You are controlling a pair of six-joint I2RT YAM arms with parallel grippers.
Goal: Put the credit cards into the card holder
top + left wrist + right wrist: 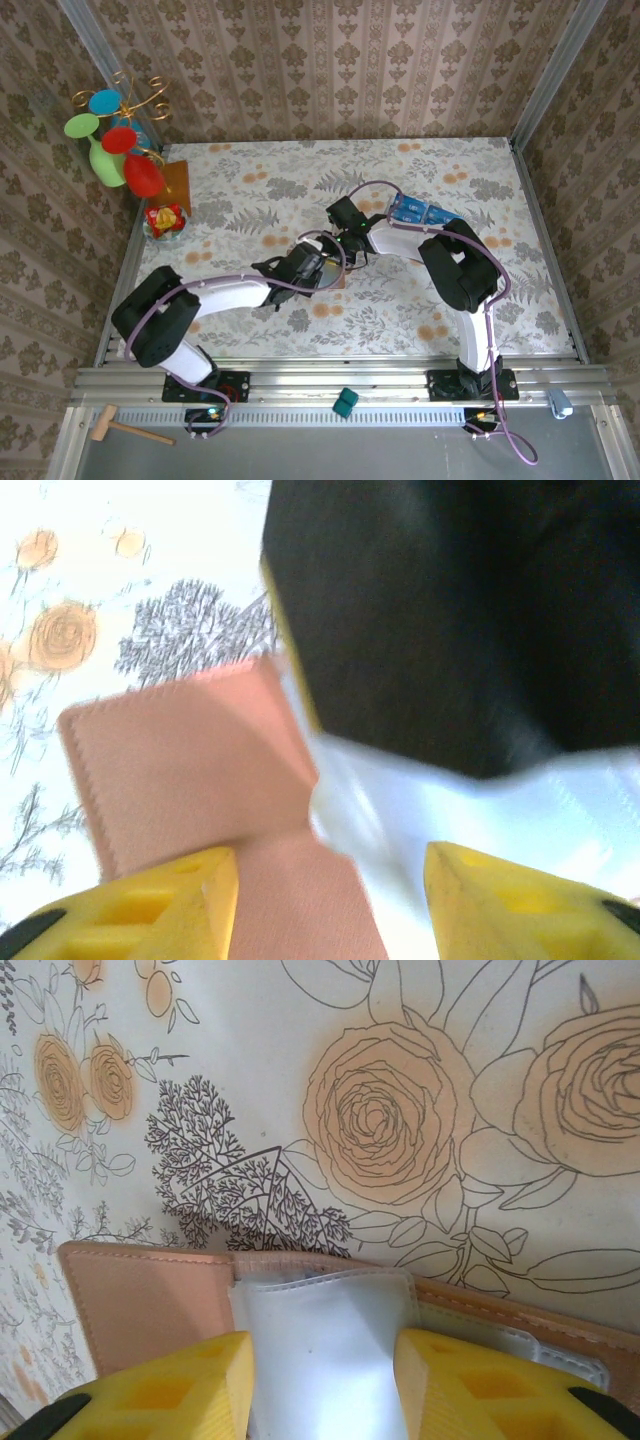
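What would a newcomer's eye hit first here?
The left arm and right arm meet at the table centre over the pinkish-brown card holder, its pale inner sleeve between the right arm's jaws. A gold-wire ornament with red, green and blue goblets stands at the left edge; blue credit cards lie beside the right arm.

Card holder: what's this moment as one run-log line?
card holder on table | right gripper straddles pale sheet at it | left gripper straddles it too
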